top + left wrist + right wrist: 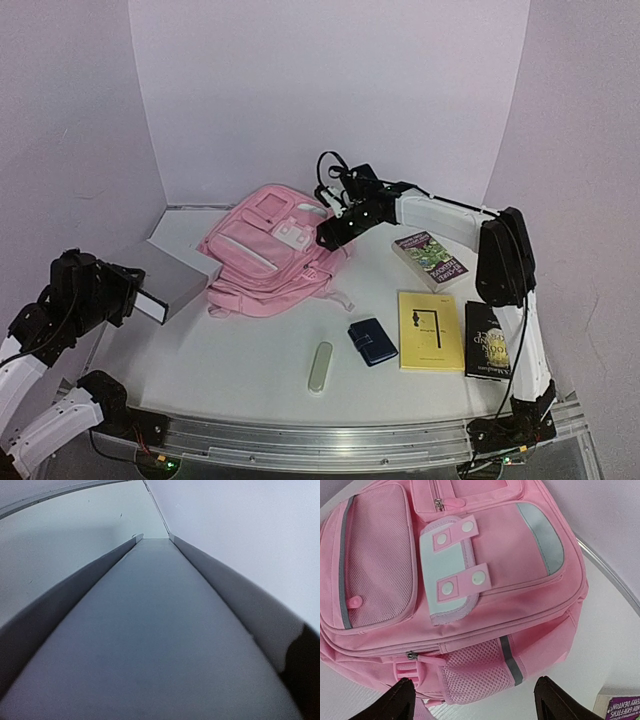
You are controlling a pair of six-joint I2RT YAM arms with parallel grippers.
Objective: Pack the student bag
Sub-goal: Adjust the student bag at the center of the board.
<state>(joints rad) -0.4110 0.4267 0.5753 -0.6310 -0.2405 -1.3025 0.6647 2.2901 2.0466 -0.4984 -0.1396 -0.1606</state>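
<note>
Zero items visibly packed | bag [270, 255] at 11 o'clock on tabletop [250, 370] | right hand [475, 694] above it, parted | left hand [135, 295] at grey box [180, 270], grip unclear | books [430, 330], wallet [372, 341], case [320, 367] outside bag.

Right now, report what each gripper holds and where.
Right gripper: nothing, open over the pink fabric backpack. Left gripper: at one end of the grey rectangular box; hold unclear.

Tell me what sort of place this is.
Likely a robot lab test cell: plain white walls box in the table, two arms sit on a metal rail, and a pink backpack and books lie spread as props.
</note>
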